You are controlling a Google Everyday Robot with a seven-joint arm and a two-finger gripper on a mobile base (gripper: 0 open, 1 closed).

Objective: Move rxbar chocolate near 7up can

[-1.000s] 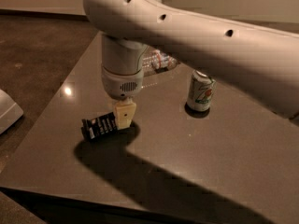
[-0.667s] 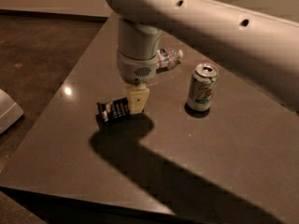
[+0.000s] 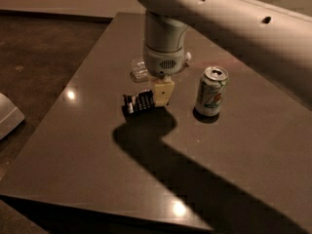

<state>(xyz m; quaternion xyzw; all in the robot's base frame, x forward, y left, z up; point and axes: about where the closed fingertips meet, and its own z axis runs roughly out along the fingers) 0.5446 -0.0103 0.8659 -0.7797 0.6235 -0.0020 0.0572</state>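
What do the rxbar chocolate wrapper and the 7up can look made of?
The rxbar chocolate, held at one end by the gripper: black wrapper, likely foil or plastic film, faintly glossy. The 7up can: probably aluminium, pale printed wall, shiny silver top.

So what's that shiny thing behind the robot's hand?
A clear plastic bottle. Both ends show; the wrist covers the middle. The gripper, just in front, is shut on one end of the rxbar chocolate.

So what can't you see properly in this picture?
In the camera view:
rxbar chocolate: right end hidden by the gripper, low over the table, left of the 7up can; lettering too small to read.
clear bottle: mostly hidden behind the robot's wrist.
white object: cut off by the left edge.
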